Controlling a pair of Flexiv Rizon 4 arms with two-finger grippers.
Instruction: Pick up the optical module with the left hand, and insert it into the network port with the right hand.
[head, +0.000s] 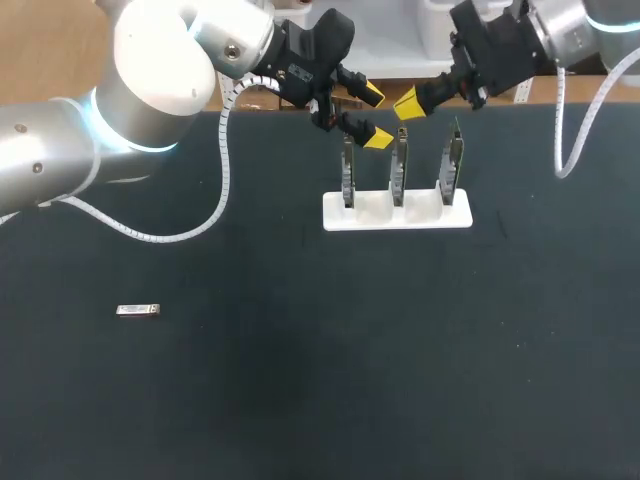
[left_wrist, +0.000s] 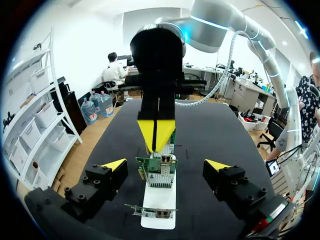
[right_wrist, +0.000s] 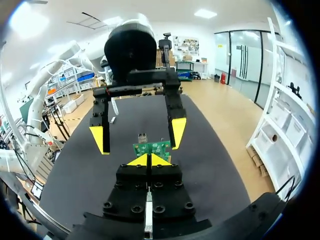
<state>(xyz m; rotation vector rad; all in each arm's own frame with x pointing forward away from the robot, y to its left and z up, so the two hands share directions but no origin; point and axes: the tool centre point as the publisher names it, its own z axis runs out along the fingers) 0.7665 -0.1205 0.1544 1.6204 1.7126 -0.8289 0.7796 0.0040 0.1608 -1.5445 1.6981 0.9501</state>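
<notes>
Lying flat on the table (head: 300, 400), the module (head: 138, 310) shows plainly only in the head view. It sits toward the left side, well apart from both grippers, with nothing touching it.

The head view also gives the arm layout. The left arm enters from the left and reaches past the middle; the right arm enters from the far right corner. The left gripper (head: 376, 117) and right gripper (head: 410, 104) hang near each other, tips facing, above a white holder (head: 397, 213) that carries three upright boards (head: 399, 165).

The wrist views supply finger detail:
- Left wrist view: the left gripper's fingers are spread wide and grasp nothing. The holder and boards lie ahead of and below the gap, and the right gripper faces it from beyond them.
- Right wrist view: the right gripper's yellow tips are pressed together — nothing is held. The left gripper's open fingers stand opposite, with a green board between the two grippers.
</notes>
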